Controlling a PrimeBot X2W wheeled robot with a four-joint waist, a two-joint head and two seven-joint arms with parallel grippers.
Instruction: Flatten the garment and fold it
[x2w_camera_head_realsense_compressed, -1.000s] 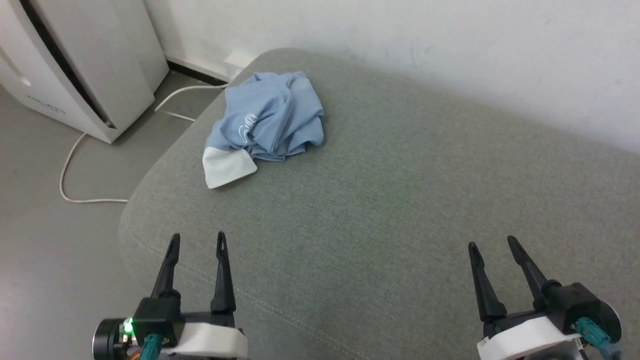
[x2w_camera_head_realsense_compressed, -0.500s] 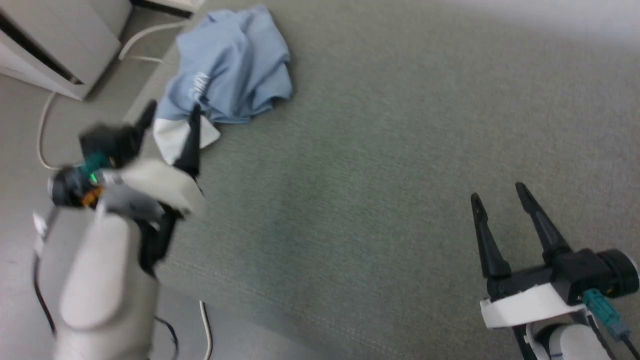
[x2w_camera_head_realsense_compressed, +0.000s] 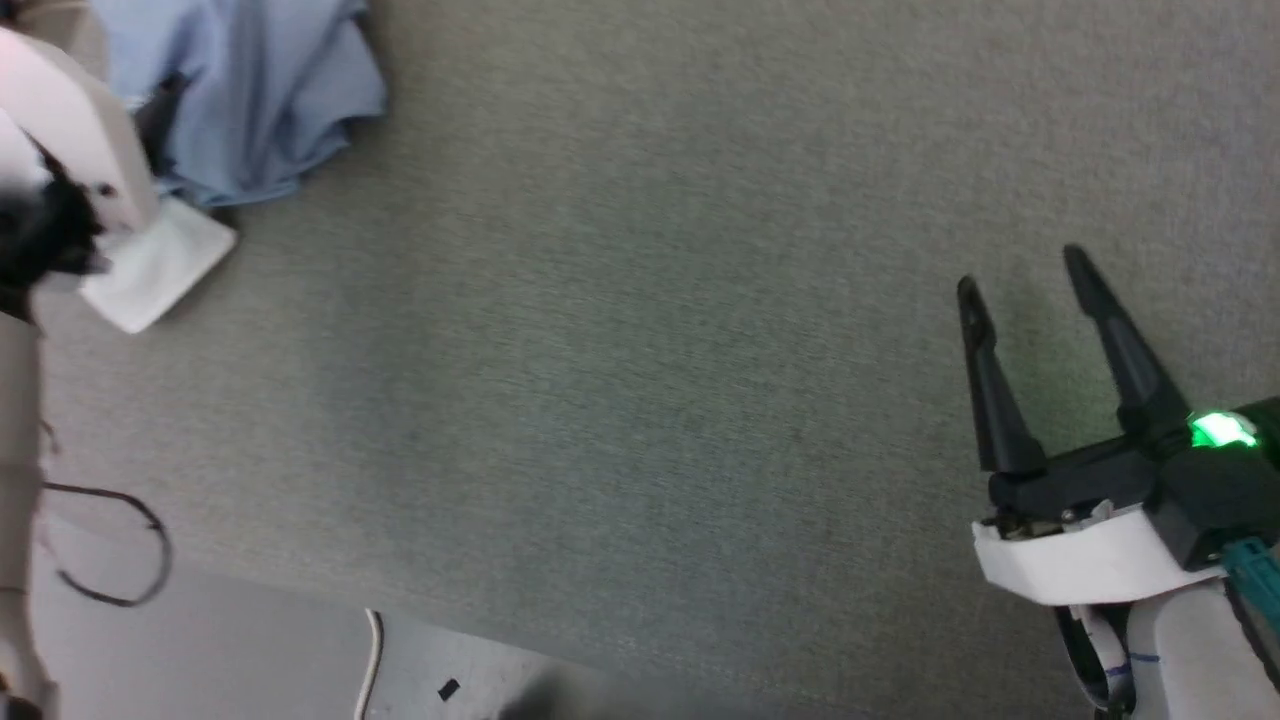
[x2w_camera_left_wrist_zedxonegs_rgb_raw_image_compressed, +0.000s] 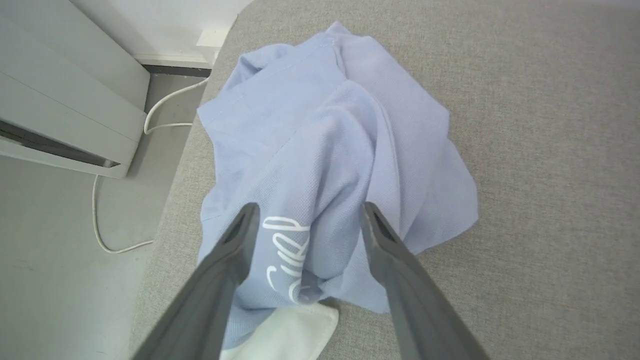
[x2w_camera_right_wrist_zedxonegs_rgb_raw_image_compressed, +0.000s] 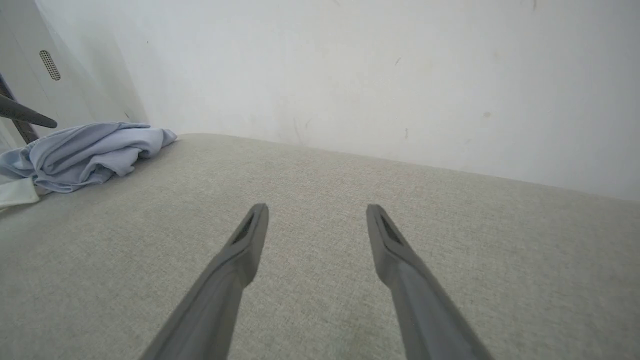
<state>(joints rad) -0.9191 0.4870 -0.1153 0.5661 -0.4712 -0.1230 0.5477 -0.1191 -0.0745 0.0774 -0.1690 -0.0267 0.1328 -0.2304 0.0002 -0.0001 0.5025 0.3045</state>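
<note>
At the far left of the left wrist view we see a white floor appliance (x2w_camera_left_wrist_zedxonegs_rgb_raw_image_compressed: 60, 125) standing by the wall, with a white cable (x2w_camera_left_wrist_zedxonegs_rgb_raw_image_compressed: 102, 235) looping across the grey floor (x2w_camera_left_wrist_zedxonegs_rgb_raw_image_compressed: 45, 290) beside it. Next comes the garment (x2w_camera_left_wrist_zedxonegs_rgb_raw_image_compressed: 325, 150), a light blue polo shirt lying crumpled in a heap at the left corner of the grey upholstered cushion (x2w_camera_left_wrist_zedxonegs_rgb_raw_image_compressed: 550, 150). Its white outline logo (x2w_camera_left_wrist_zedxonegs_rgb_raw_image_compressed: 287, 250) faces up and its white collar (x2w_camera_left_wrist_zedxonegs_rgb_raw_image_compressed: 290, 340) pokes out at the near edge. Our left gripper (x2w_camera_left_wrist_zedxonegs_rgb_raw_image_compressed: 309, 210) hangs over the heap with its jaws spread wide, the two dark fingers (x2w_camera_left_wrist_zedxonegs_rgb_raw_image_compressed: 225, 280) on either side of the logo; we cannot tell whether they touch the fabric. Further right, in the head view, the shirt sits at the top left corner and the cushion stretches across the middle. Our right gripper (x2w_camera_head_realsense_compressed: 1023, 272) hovers at the lower right, well apart from the shirt, jaws likewise wide and holding nothing, pointing toward the pale wall (x2w_camera_right_wrist_zedxonegs_rgb_raw_image_compressed: 350, 75).
</note>
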